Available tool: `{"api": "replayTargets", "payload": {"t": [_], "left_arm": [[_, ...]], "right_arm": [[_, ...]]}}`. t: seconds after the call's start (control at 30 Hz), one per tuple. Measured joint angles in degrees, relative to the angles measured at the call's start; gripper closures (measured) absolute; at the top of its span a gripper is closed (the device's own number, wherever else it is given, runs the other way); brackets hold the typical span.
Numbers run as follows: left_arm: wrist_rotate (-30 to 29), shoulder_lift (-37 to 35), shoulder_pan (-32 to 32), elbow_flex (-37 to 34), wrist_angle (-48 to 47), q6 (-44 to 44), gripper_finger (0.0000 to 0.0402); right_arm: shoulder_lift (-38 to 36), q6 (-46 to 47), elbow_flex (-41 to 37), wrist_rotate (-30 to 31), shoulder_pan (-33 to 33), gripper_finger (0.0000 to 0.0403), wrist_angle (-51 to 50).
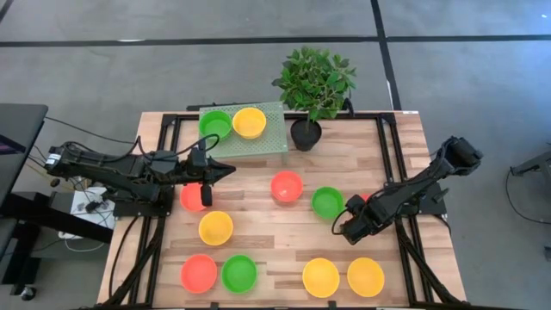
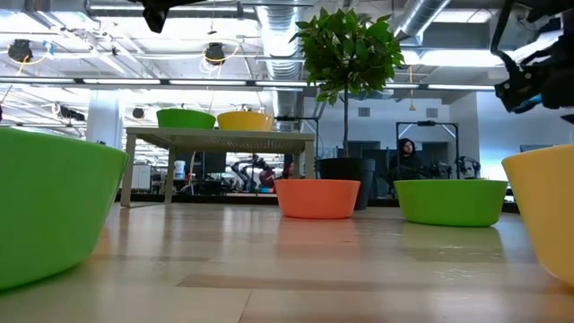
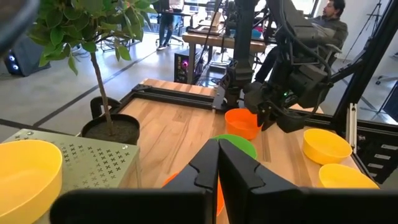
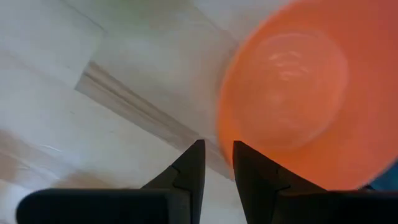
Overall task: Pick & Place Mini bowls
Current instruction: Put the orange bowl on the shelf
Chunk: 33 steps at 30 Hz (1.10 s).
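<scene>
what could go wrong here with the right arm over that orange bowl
The right gripper hangs over the rim of the red-orange bowl, and closing too high could miss the rim. A green bowl sits close by and could get nudged. The left gripper waits shut near the raised tray.

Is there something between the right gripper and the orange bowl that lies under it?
Nothing visible is in the way. In the right wrist view the right gripper looks straight down on the orange bowl's rim, which shows between its slightly parted fingertips. From above, the arm hides most of that bowl; the green bowl sits beside it.
</scene>
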Motion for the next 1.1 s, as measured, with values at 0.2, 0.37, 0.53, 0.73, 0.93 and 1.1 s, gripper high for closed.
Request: {"api": "replayTargets", "payload": {"t": [0.2, 0.37, 0.53, 0.73, 0.93, 1.1], "left_arm": [[0.0, 0.0, 0.0, 0.0, 0.3, 0.0, 0.0394], [0.0, 0.0, 0.0, 0.0, 0.4, 0.0, 0.0390], [0.0, 0.0, 0.0, 0.0, 0.4, 0.3, 0.0391], [0.0, 0.0, 0.0, 0.0, 0.4, 0.4, 0.0394], [0.0, 0.0, 0.0, 0.0, 0.4, 0.5, 0.0388], [0.0, 0.0, 0.0, 0.0, 0.4, 0.9, 0.0387]], "right_arm": [[0.0, 0.0, -0.4, 0.7, 0.0, 0.0326, 2.0], [0.0, 0.0, -3.5, 1.1, 0.0, 0.0342, 1.8], [0.0, -0.5, -3.5, -1.3, 0.0, 0.0389, 2.2], [0.0, -5.7, 3.4, -4.6, -0.7, 0.0396, 0.5], [0.0, -16.0, 15.7, -1.3, -3.2, 0.0398, -2.0], [0.1, -29.5, 25.3, 13.1, -7.9, 0.0400, -0.7]]}}
